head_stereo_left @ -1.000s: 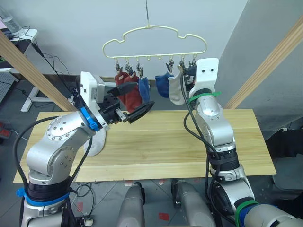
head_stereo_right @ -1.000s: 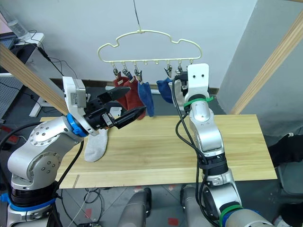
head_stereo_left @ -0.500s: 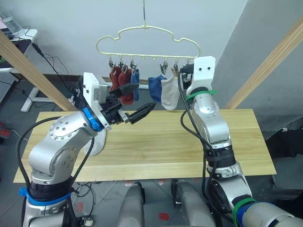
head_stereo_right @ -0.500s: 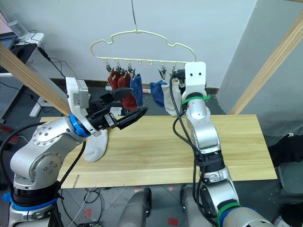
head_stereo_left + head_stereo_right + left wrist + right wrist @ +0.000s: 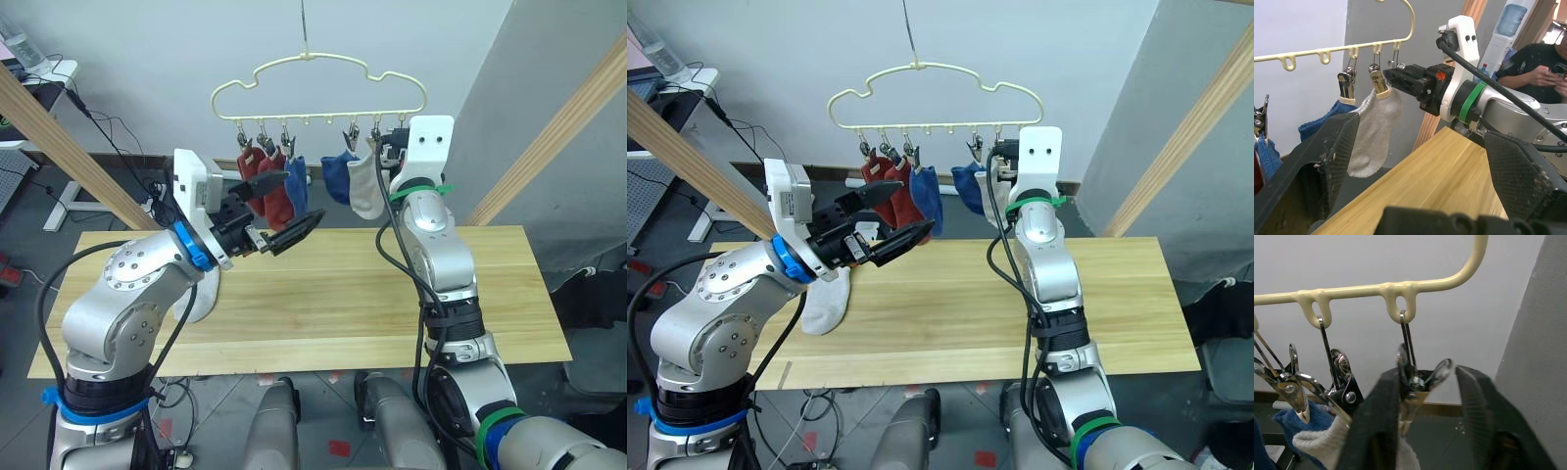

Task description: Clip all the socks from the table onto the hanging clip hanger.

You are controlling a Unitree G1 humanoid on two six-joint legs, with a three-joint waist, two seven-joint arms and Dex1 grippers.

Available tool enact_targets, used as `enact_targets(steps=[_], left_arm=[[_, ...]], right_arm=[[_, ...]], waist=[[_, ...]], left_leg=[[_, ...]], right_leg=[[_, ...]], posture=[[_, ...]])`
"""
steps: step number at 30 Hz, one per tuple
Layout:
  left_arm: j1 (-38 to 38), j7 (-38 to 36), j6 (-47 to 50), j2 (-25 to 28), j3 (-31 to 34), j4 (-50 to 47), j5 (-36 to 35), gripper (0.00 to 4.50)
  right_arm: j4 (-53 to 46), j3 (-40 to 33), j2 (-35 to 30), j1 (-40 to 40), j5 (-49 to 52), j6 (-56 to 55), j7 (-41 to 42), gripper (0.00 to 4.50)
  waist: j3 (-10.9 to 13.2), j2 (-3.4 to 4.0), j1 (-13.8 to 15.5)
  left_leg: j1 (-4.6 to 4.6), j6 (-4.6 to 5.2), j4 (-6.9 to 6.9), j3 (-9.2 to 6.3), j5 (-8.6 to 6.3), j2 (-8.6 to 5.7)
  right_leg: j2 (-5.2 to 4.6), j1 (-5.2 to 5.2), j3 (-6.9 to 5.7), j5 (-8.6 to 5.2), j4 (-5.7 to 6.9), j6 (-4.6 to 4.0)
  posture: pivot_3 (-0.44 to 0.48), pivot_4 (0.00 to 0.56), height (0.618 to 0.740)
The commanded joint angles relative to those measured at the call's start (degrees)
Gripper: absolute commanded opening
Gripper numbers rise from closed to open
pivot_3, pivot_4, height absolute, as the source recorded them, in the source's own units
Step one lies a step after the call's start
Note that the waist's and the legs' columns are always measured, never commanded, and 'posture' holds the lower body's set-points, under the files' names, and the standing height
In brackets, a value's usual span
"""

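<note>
The right gripper (image 5: 1422, 404) is closing its fingers, straddling the end clip (image 5: 1418, 377) of the clip hanger (image 5: 318, 73), upper centre. The left gripper (image 5: 284, 208) gapes empty. One grey sock (image 5: 828, 299) lies on the table (image 5: 392, 294), left. Squeeze the clip squarely and steady the hanger.

A robotics lab or test room, set up as a mock laundry station.

A pale wooden table (image 5: 343, 294) stands on a grey floor against a plain white wall. Slanting wooden poles (image 5: 69, 147) rise on both sides like a makeshift frame, and a yellow clip hanger (image 5: 318, 88) with socks (image 5: 367, 186) hangs from a thin line. Loose black cables (image 5: 118, 137) trail along the wall and floor beside a white desk (image 5: 49, 78) at the left. From the left wrist view, a water cooler bottle (image 5: 1511, 19) stands behind, and a seated person (image 5: 1537, 63) in black looks down at a phone.
</note>
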Motion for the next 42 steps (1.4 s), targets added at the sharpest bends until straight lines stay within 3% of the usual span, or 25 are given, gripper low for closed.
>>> enact_targets(steps=[1,14,23,28,33,39,42], left_arm=[[-0.71,0.23,-0.41,-0.19,-0.11,-1.98,-0.4,4.5],[-0.53,0.47,-0.55,-0.12,-0.52,-2.06,-0.37,4.5],[0.76,-0.73,-1.63,-0.01,-1.22,-1.35,1.39,4.5],[1.19,-1.13,-1.24,0.22,-1.28,-1.46,1.21,4.5],[3.01,-2.77,-0.88,1.29,-0.98,-0.58,1.22,4.5],[3.46,-3.07,-0.77,1.12,-1.24,-0.53,1.15,4.5],[4.53,-3.11,-0.99,1.72,-0.91,-0.23,1.94,4.5]], right_arm=[[-1.28,0.0,0.6,-1.41,0.11,-1.57,-0.49,0.23],[-2.91,0.42,0.65,-0.79,1.1,0.68,2.08,0.12],[-10.71,-4.37,-5.26,-0.94,13.55,15.62,15.26,0.12],[-14.25,-8.3,-5.17,-1.39,20.85,25.16,17.04,0.12],[-13.87,-25.93,-5.13,-6.48,36.88,47.12,15.89,0.12],[-9.02,-39.83,-4.29,-15.31,43.07,63.95,13.74,0.12],[-7.01,-46.12,-2.13,-19.23,44.42,66.96,10.18,0.12]], waist=[[0.0,0.0,0.0],[0.0,0.0,0.0],[0.0,0.0,0.05],[0.0,0.01,-0.12],[0.01,0.02,-0.01],[0.02,0.03,-0.02],[0.02,0.04,-0.21]], left_leg=[[0.0,0.0,0.0,0.0,0.0,0.0],[0.0,0.0,0.0,-0.01,0.0,0.0],[0.0,0.0,0.01,-0.01,0.0,-0.02],[0.01,0.0,0.0,-0.02,0.0,0.02],[0.0,0.01,0.02,-0.02,0.0,0.0],[0.0,0.02,0.01,0.01,-0.01,-0.03],[0.0,0.02,0.0,0.02,-0.01,-0.02]], right_leg=[[0.0,0.0,-0.01,0.01,0.0,-0.01],[0.0,0.0,-0.01,0.02,0.01,-0.03],[-0.02,0.02,-0.02,0.03,0.0,-0.06],[0.01,0.01,-0.01,0.03,0.03,-0.05],[-0.01,0.01,-0.01,0.06,0.04,-0.1],[-0.02,0.02,0.0,0.02,0.01,-0.04],[0.0,0.0,0.0,0.03,0.03,-0.05]], posture=[[0.046,0.315,0.74],[0.049,0.312,0.74],[0.029,0.323,0.74],[0.029,0.323,0.74],[0.012,0.333,0.74],[0.0,0.339,0.74],[-0.002,0.341,0.74]])
